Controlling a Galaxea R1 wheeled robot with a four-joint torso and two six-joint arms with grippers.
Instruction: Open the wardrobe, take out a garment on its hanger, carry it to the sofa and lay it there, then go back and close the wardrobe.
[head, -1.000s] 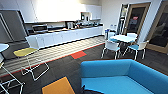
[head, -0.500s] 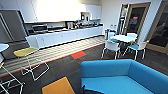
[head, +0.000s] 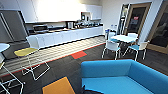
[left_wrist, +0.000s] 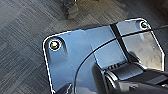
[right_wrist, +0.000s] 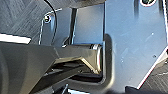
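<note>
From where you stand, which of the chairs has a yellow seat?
The tall wire-legged stool at the left, in front of the kitchen counter. The chairs round the small white table have white or teal seats.

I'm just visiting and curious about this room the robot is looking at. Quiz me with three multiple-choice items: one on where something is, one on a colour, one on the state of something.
1. Where is the sofa in the head view?
A. Lower right, near the camera
B. Against the far counter
C. Beside the dark door at the far right

2. What colour is the seat of the tall stool at the left?
A. Red
B. Yellow
C. Green

3. What is the state of the sofa's seat?
A. A black garment lies on it
B. A person sits on it
C. Bare, nothing on it

Answers:
1. A: the blue sofa takes up the lower right, closer than the white table and chairs.
2. B: the seat on the white wire legs is yellow.
3. C: the blue cushion shows unbroken, with nothing lying on it.
</note>
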